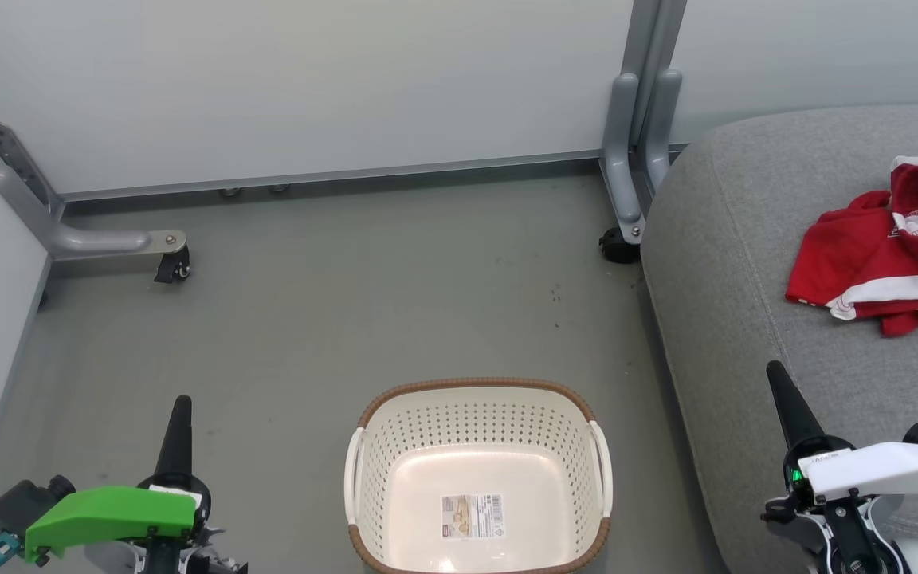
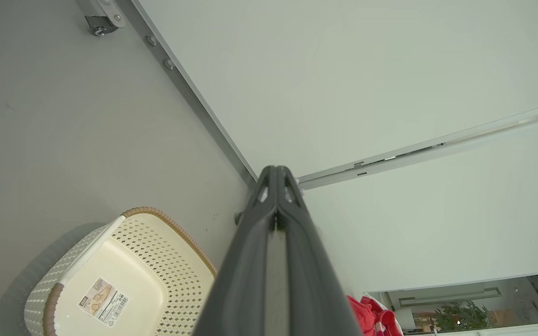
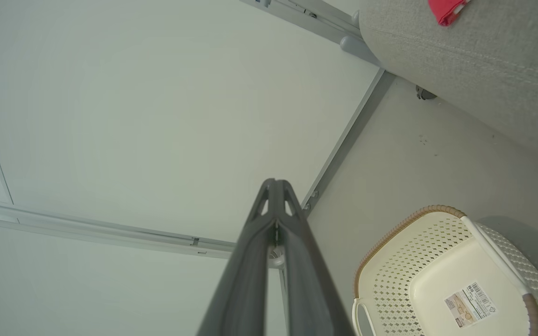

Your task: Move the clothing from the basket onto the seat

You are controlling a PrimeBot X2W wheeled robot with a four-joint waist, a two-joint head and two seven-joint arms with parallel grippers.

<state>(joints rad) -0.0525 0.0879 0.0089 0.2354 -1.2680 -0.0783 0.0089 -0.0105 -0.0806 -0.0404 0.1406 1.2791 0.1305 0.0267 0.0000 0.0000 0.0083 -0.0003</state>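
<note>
Clothing [image 1: 881,255] lies on the seat [image 1: 730,319], basket [image 1: 475,385] empty, so you look done; left end effector [image 1: 181,406] and right end effector [image 1: 775,373] closed, empty.

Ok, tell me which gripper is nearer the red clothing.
Right. The right gripper is at the seat's near edge, below the clothing in the head view; the left gripper is left of the basket, over the floor.

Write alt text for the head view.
An empty cream laundry basket stands on the grey floor at bottom centre, while red-and-white clothing lies crumpled on the grey seat at right. The left gripper and right gripper point up from the bottom corners, jaws shut.
</note>
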